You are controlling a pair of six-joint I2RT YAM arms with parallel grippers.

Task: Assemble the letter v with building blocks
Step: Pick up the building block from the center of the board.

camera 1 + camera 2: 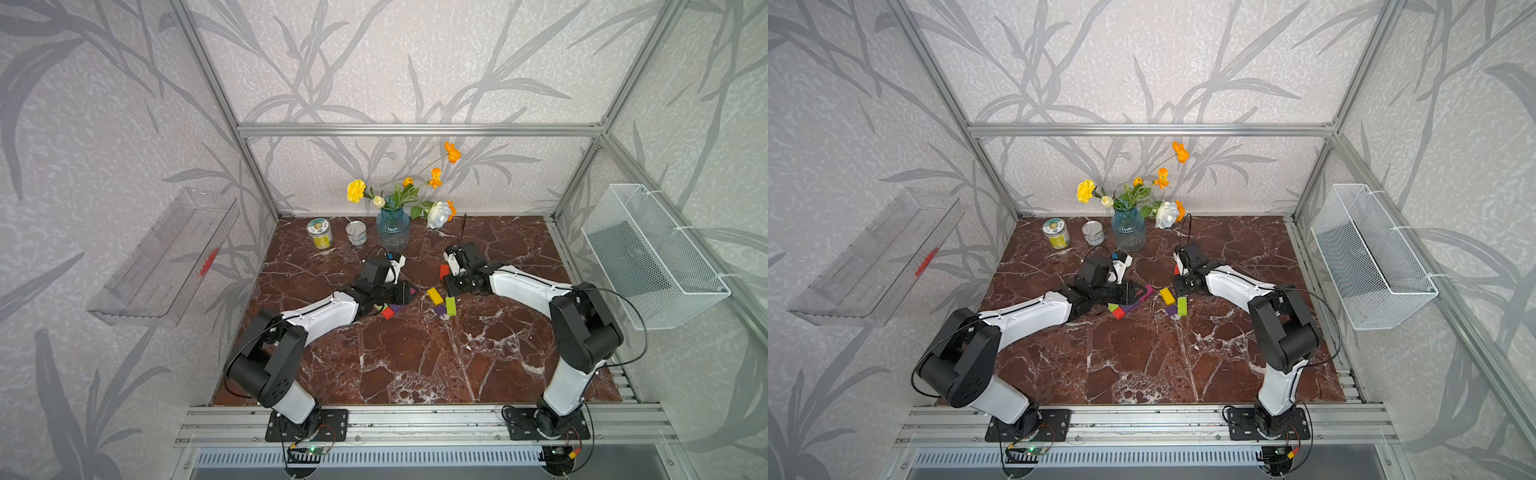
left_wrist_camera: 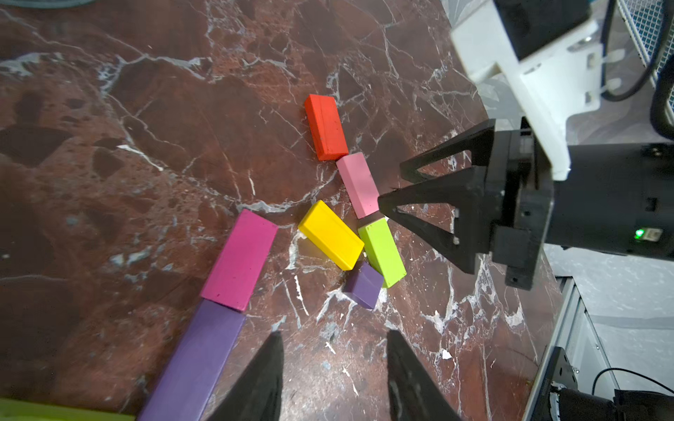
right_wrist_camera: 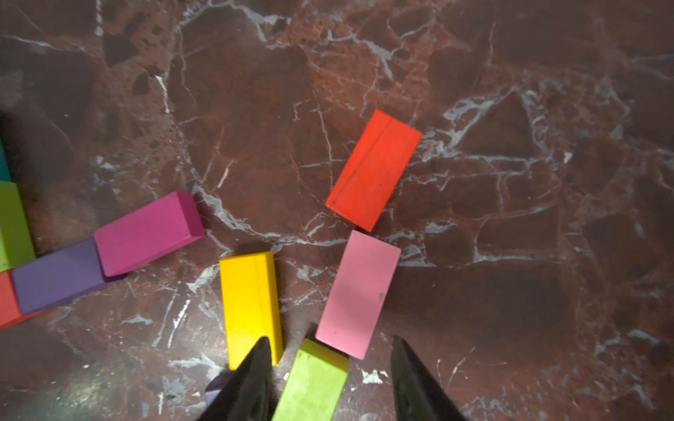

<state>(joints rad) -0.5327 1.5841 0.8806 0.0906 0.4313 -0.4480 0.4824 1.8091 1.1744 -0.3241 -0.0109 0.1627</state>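
While both end effectors stood open and empty, the blocks [image 1: 434, 296] lay on the bench [image 1: 415, 365] as a rough V. The left end effector [image 2: 333, 332] hovered beside the purple bar [image 2: 197, 361] and magenta bar [image 2: 239, 258]. The right end effector [image 3: 330, 338] sat low over the lime bar [image 3: 313, 379], its tips just beside the pink bar [image 3: 359, 291]. A yellow bar [image 3: 251, 306] formed the left arm of the V. We judged that a tip pulling away could knock a bar askew, and moving yellow could drag lime.
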